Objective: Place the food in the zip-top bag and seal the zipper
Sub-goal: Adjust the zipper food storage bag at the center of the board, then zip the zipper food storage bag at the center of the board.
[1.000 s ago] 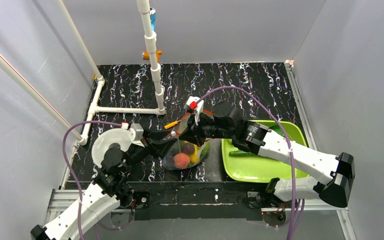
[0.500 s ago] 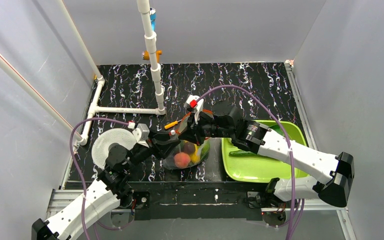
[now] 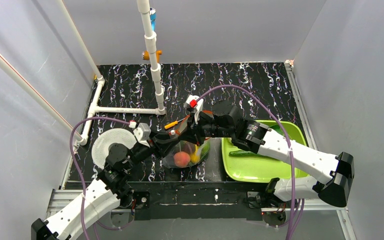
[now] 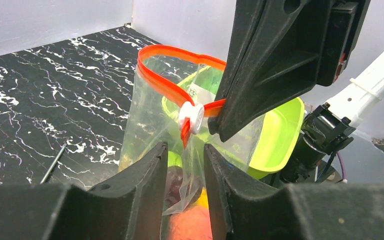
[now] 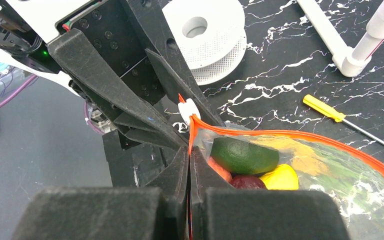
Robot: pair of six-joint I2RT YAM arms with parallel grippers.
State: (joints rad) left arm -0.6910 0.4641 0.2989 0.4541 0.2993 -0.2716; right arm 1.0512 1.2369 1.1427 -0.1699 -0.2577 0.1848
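Right gripper is pinching the zipper flat just beside the white slider, and the left gripper is straddling the zip-top bag below it with a narrow gap, not clamping the film. The bag is sitting mid-table between the arms, mouth gaping, holding the peach and avocado, while a cucumber is lying on the green tray. Likely risks: the film is slipping through the loose left fingers if the slider gets pulled, and sealing now is leaving the cucumber out.

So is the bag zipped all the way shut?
No, the red-orange zipper bends in a wide open loop, its two sides apart, along the mouth of the bag.
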